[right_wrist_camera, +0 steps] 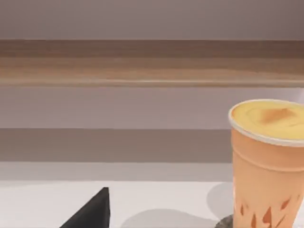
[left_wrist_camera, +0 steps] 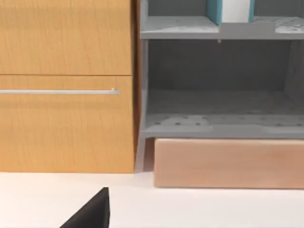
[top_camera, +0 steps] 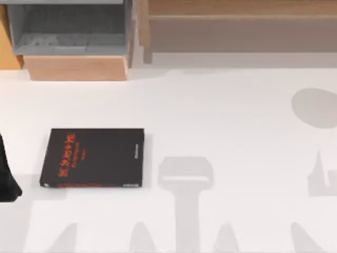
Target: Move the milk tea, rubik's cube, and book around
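Note:
The book [top_camera: 93, 158] lies flat on the white table at the left of the top view, black cover with red characters facing up. My left arm [top_camera: 6, 176] shows as a dark shape at the table's left edge, just left of the book. The milk tea [right_wrist_camera: 268, 161], a peach-orange cup with a yellow-tan lid, stands upright on the table in the right wrist view, ahead of my right gripper. A black part of each gripper juts into its own wrist view, left [left_wrist_camera: 90, 213] and right [right_wrist_camera: 90, 213]. The rubik's cube is out of view.
A wooden cabinet with a drawer handle [left_wrist_camera: 59, 91] and a grey open shelf unit [top_camera: 71, 26] on a pale wooden base [top_camera: 76, 67] stand at the back left. A long wooden shelf [top_camera: 237, 21] runs along the back right. A teal-and-white upright item [left_wrist_camera: 231, 10] sits on the upper grey shelf.

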`<move>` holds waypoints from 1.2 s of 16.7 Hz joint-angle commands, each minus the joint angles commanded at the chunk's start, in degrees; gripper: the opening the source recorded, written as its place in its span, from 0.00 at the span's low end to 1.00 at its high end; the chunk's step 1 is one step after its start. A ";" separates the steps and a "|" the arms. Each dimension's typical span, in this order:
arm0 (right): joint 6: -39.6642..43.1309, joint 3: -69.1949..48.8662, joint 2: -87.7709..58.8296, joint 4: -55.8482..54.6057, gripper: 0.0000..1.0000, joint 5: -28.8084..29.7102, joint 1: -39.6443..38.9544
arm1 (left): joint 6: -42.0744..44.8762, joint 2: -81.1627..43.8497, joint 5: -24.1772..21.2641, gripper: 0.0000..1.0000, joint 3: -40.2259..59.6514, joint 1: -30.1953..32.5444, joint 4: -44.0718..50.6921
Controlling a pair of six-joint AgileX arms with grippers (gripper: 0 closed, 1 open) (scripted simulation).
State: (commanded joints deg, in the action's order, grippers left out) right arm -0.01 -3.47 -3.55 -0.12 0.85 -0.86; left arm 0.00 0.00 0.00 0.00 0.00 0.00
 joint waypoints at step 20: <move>0.01 3.47 3.55 0.12 1.00 -0.85 0.86 | -0.15 -43.73 2.69 1.00 30.14 4.53 -15.82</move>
State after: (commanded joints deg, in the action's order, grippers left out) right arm 0.00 0.00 0.00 0.00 0.00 0.00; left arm -0.15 -43.73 2.69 30.14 4.53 -15.82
